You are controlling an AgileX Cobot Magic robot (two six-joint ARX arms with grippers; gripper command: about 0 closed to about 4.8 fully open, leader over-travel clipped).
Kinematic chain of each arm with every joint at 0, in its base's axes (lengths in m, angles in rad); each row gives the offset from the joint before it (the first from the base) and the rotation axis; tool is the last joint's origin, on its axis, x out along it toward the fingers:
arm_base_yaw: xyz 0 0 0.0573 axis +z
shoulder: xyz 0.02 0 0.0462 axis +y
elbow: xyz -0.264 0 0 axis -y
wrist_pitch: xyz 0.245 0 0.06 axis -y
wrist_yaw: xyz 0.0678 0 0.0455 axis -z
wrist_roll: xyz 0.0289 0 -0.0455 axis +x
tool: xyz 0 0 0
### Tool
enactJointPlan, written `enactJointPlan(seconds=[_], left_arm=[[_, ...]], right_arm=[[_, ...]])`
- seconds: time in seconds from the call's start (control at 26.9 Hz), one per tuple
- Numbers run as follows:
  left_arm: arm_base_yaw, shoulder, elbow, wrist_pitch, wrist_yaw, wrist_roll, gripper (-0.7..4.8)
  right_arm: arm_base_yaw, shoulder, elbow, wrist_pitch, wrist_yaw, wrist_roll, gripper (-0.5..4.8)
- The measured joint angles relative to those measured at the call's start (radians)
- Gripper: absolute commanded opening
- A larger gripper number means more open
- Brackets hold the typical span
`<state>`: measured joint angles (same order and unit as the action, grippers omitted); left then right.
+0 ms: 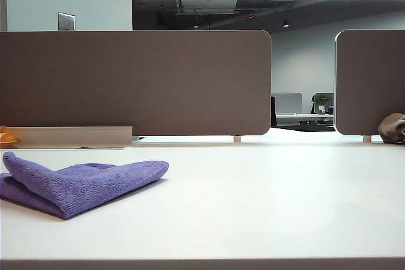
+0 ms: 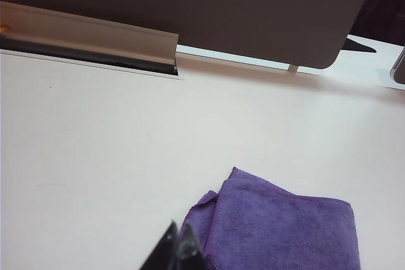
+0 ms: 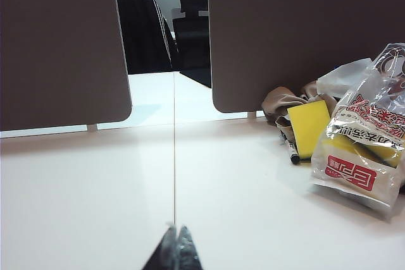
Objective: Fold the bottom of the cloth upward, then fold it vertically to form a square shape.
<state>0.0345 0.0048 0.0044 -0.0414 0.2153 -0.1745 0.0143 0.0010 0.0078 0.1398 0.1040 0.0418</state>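
Observation:
The purple cloth point(image 1: 82, 184) lies folded in layers on the white table point(image 1: 266, 200) at the left of the exterior view, one corner raised. No arm shows in that view. In the left wrist view the cloth point(image 2: 285, 232) is a folded purple rectangle on the table, with my left gripper point(image 2: 177, 235) shut and empty just beside its near corner, apart from it. My right gripper point(image 3: 177, 235) is shut and empty over bare table, above a thin seam line; the cloth is out of the right wrist view.
Grey divider panels point(image 1: 133, 83) stand along the table's back edge, with a cable channel point(image 2: 88, 36) at the left. Near the right panel sit a yellow sponge point(image 3: 309, 128), a marker point(image 3: 291, 150), plastic snack bags point(image 3: 361, 150) and a brown cloth lump point(image 1: 392, 128).

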Motion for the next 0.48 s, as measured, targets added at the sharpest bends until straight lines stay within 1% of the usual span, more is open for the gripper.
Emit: enactJointPlan(seconds=[0.15, 0.22, 0.3, 0.37, 0.48], left_arm=[[0.0, 0.0, 0.0, 0.0, 0.0, 0.0, -0.03], [0.0, 0.0, 0.0, 0.0, 0.0, 0.0, -0.03], [0.0, 0.0, 0.0, -0.002, 0.0, 0.0, -0.03], [0.0, 0.0, 0.0, -0.016, 0.0, 0.0, -0.03], [0.0, 0.0, 0.0, -0.04, 0.0, 0.0, -0.03]], right_arm=[[0.0, 0.0, 0.0, -0.008, 0.0, 0.0, -0.05], [0.003, 0.0, 0.0, -0.061, 0.0, 0.0, -0.05], [0.003, 0.0, 0.0, -0.161, -0.002, 0.0, -0.05], [0.003, 0.001, 0.0, -0.225, -0.002, 0.0, -0.05], [0.003, 0.001, 0.0, -0.254, -0.003, 0.0, -0.05]])
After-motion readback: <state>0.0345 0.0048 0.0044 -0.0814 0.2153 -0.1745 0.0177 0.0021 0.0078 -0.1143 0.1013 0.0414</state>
